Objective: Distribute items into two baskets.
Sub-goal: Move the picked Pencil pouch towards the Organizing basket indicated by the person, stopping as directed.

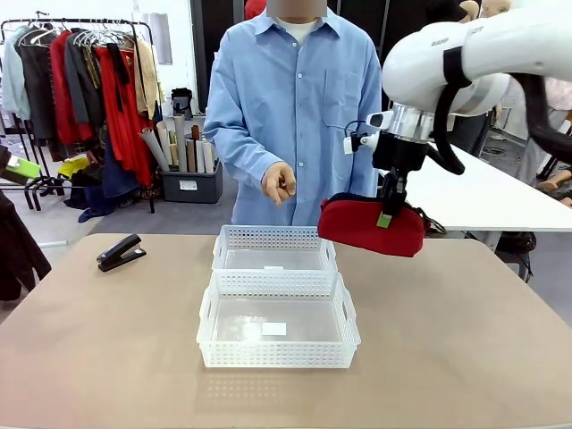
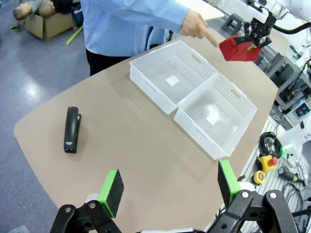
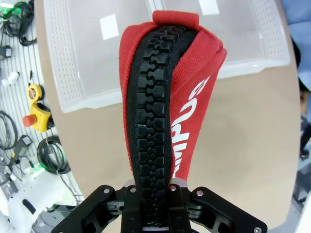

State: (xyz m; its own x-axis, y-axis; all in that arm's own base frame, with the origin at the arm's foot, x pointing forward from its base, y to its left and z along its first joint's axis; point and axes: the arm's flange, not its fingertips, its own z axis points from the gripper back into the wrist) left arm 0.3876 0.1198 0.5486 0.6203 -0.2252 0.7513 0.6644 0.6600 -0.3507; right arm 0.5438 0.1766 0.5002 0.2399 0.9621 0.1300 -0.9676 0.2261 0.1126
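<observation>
Big picture first: one round-cornered tan table (image 1: 465, 340) sat between me and one person in a blue shirt, with a clothes rack (image 1: 80, 80) and a grey floor behind. On the table stood two white baskets, long sides touching. The near basket (image 1: 277, 353) was on my side and the far basket (image 1: 268, 237) on the person's, both with their long axes across the table.

Next down, one red pouch (image 1: 366, 228). It hung clear of the table, just right of the far basket's right end. Its long axis ran roughly level from left to right and its black zipper edge faced up. My right gripper (image 1: 386, 214) was clamped tight on that zipper edge from above.

One black stapler (image 1: 121, 253) lay flat on the table's left side, well apart from the baskets, its long axis angled toward the far side.

The person's hand (image 1: 280, 183) hovered above the far basket, a finger extended. My left gripper (image 2: 169, 184) hung high over the table, green pads spread wide, holding nothing.
</observation>
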